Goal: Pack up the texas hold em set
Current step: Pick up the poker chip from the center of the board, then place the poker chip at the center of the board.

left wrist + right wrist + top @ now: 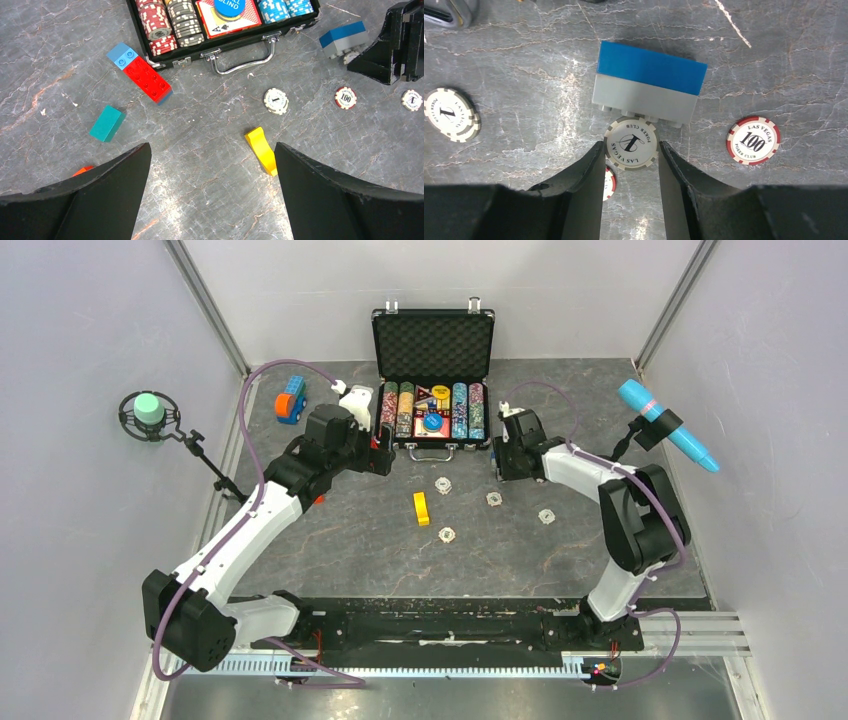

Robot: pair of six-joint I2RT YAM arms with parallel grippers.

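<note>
One white chip (631, 144) sits pinched in the right gripper's (631, 146) narrow jaws, left gripper (212, 148) wide open; lift straight, clear of the blue-grey block (649, 82).

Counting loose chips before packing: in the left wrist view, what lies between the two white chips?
A red-edged chip marked 100 lies between one white chip and the other white chip, shown in the left wrist view.
</note>
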